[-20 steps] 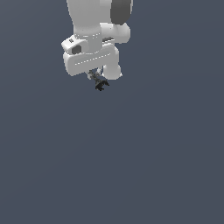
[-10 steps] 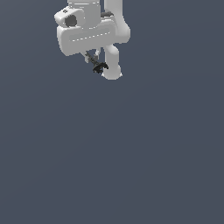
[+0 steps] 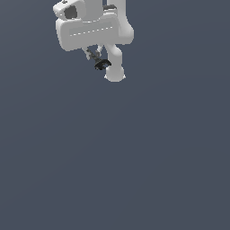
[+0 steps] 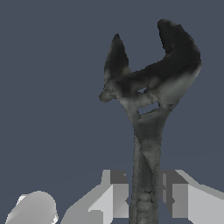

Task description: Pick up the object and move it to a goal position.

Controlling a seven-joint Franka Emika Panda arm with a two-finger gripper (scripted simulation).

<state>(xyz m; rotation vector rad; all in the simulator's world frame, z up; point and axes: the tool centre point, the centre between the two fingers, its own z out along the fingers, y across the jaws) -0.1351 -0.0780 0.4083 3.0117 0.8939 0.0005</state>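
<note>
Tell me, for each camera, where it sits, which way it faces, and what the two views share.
Exterior view: off the arm, position unknown, facing the white arm and its hand near the frame's top against plain grey ground.
Wrist view: on the wrist, looking along the fingers at the clamped shaft, open jaw end outward.
Shared: the hand and the black wrench.

Nothing is seen in the way. The gripper (image 3: 96,57) is held high near twelve o'clock in the exterior view, with the wrench (image 3: 101,64) clamped in it. Only plain grey open space is seen all around.
</note>
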